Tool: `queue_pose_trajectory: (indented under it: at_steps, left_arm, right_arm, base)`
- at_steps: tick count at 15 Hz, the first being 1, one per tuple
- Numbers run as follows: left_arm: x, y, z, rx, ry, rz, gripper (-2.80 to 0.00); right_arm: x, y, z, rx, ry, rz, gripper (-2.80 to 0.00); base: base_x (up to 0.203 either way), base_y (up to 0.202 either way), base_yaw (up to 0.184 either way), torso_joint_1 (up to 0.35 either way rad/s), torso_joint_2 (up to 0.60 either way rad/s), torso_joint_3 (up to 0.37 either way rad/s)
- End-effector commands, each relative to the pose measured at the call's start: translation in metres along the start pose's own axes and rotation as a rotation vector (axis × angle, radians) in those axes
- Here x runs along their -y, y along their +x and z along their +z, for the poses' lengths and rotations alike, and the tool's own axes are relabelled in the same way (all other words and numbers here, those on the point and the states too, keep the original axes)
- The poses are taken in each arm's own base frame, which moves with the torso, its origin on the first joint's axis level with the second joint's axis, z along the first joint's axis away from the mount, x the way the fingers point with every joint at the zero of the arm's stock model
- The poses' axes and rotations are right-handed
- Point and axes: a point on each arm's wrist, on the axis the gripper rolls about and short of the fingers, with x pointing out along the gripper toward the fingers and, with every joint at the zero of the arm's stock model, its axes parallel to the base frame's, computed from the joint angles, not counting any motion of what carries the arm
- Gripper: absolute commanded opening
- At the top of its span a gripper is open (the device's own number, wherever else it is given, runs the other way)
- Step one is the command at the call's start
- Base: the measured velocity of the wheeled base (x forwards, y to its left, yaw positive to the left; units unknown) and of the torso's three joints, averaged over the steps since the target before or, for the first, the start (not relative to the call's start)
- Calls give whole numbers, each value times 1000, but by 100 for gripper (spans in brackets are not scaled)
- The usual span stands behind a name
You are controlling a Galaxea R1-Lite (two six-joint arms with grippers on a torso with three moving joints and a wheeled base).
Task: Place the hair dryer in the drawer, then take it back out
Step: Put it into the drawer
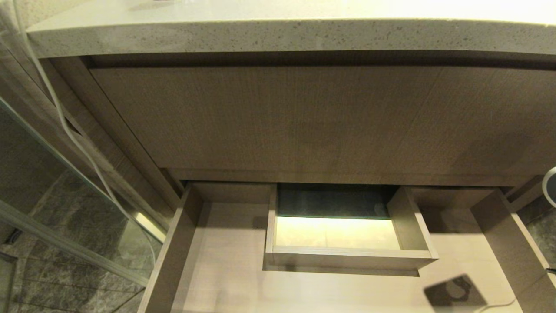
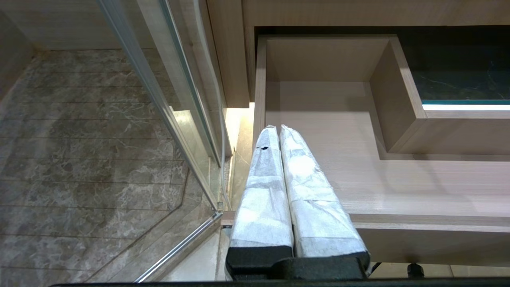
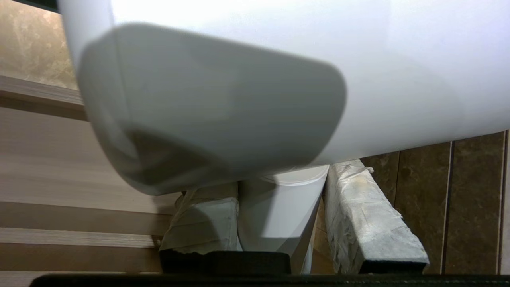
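The white hair dryer (image 3: 279, 71) fills the right wrist view, its barrel close over the camera. My right gripper (image 3: 279, 183) is shut on its slim white handle (image 3: 279, 215), one wrapped finger on each side. In the head view only the dryer's dark round end (image 1: 551, 187) shows, at the right edge above the drawer's right wall. The drawer (image 1: 173, 256) stands pulled out, with a boxed cut-out (image 1: 347, 257) in its middle and the dryer's shadow on its floor. My left gripper (image 2: 277, 129) is shut and empty, parked over the drawer's (image 2: 398, 183) front left corner.
A speckled stone countertop (image 1: 278, 30) overhangs a tall wood-grain panel (image 1: 304, 117) above the drawer. A glass shower door (image 1: 65, 195) and a white cord (image 1: 56, 108) stand on the left. Dark marble floor tiles (image 2: 79, 159) lie below.
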Motion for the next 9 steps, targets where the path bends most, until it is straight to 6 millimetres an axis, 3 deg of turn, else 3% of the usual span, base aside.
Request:
queue_pose_trajectory:
  at_steps: [1, 6, 9]
  left_arm:
    - [0, 0, 0, 0, 0, 0, -280]
    - [0, 0, 0, 0, 0, 0, -280]
    - [0, 0, 0, 0, 0, 0, -280]
  right_arm:
    - [0, 0, 0, -1, -3, 2, -280]
    - [-3, 11, -8, -76, 3, 14, -280]
    - [-3, 32, -16, -176, 11, 26, -280]
  base:
    - [0, 0, 0, 2, 83, 90]
    - [0, 0, 0, 3, 17, 21]
    - [0, 0, 0, 0, 0, 0]
